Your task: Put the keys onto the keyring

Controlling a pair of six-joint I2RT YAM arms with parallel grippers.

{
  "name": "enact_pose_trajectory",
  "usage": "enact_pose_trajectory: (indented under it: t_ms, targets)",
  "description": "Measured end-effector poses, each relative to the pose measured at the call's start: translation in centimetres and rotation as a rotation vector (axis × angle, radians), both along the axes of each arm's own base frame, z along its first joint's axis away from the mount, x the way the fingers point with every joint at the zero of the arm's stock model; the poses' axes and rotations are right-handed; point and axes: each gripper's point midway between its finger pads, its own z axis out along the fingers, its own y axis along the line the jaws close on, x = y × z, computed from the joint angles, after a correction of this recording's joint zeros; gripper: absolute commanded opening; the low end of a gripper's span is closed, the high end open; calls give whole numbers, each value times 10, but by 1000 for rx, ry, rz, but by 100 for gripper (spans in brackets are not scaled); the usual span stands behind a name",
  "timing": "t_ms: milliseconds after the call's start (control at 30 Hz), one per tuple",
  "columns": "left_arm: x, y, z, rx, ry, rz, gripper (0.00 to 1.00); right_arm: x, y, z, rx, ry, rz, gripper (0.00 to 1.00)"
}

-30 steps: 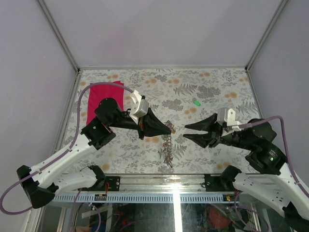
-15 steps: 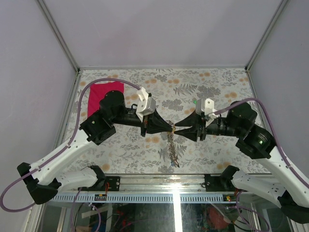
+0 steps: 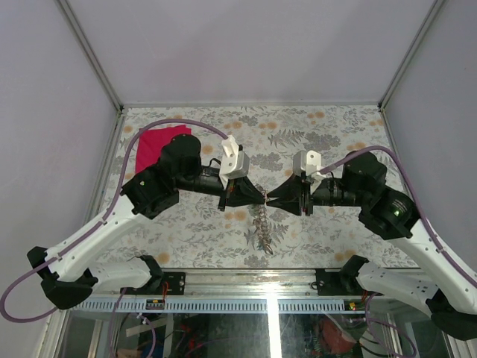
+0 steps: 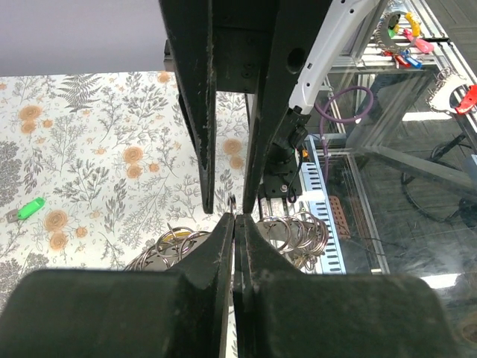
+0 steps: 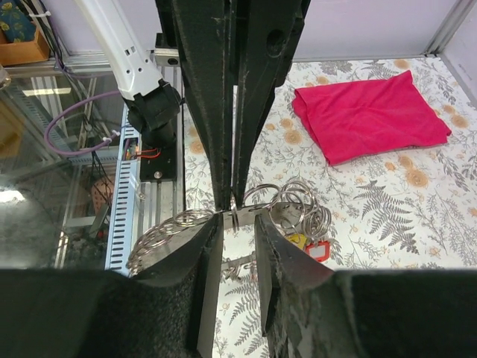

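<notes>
The keyring (image 3: 265, 200) hangs in the air above the table's middle, with a bunch of small split rings (image 3: 261, 225) dangling under it. My left gripper (image 3: 261, 197) is shut on its grey metal band (image 4: 232, 202). My right gripper (image 3: 271, 200) faces it tip to tip. In the right wrist view its fingers (image 5: 211, 227) stand on either side of the band (image 5: 240, 218), with a narrow gap still showing. A yellow-headed key (image 5: 297, 240) and a red-headed key (image 5: 319, 250) hang on the rings. A green key (image 4: 30, 207) lies loose on the cloth.
A folded red cloth (image 3: 153, 145) lies at the back left of the flowered tablecloth (image 3: 223, 231). The aluminium rail (image 3: 246, 302) and both arm bases run along the near edge. Grey walls close in the back and both sides.
My right arm has swung in from the right to meet the left gripper, and its jaws have narrowed around the keyring. The left gripper has stayed about where it was, keeping its hold.
</notes>
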Motion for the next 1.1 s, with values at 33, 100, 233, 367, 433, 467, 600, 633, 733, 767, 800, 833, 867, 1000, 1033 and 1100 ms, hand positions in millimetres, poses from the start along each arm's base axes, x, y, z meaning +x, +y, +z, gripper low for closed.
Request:
enact_pose_trajectory:
  t_ms: [33,100,233,367,433,467,600,633,733,767,800,833,867,1000,1033,1100]
  targets:
    - [0,0,0,6,-1,2,0,0,1,-1,-3,2,1,27]
    - [-1,-1,1,18,1,-1,0,2,2,-3,-10,9,2,23]
    - [-2,-2,0,63,7,1,0,0,4,-6,-24,25,19,6]
    - [0,-3,-2,121,7,18,0,-2,3,-8,-30,33,27,0]
    - [0,-2,-1,141,5,24,5,-2,3,-7,-28,35,29,0]
    - [-1,-2,0,145,2,26,8,-3,4,-6,-24,36,30,0]
    - [-1,0,6,130,-11,37,20,-4,6,-4,19,47,33,0]
    - [-3,0,9,114,-17,37,21,-4,7,-4,37,52,31,0]
    - [-8,3,21,47,-30,43,22,-6,9,-10,92,71,25,0]
    - [-10,5,25,20,-33,45,22,-6,9,-11,114,77,23,0]
    - [-12,6,28,-1,-33,45,22,-7,10,-11,140,81,22,0]
    - [-15,7,33,-35,-36,43,22,-8,10,-10,166,85,22,0]
    - [-17,8,35,-55,-33,39,22,-9,10,-9,190,85,24,0]
    - [-23,6,40,-135,-18,19,22,-12,12,9,303,77,36,0]
    - [-24,5,40,-146,-12,16,22,-12,12,14,327,74,40,0]
    - [-24,4,38,-169,-2,14,22,-14,12,23,379,65,46,0]
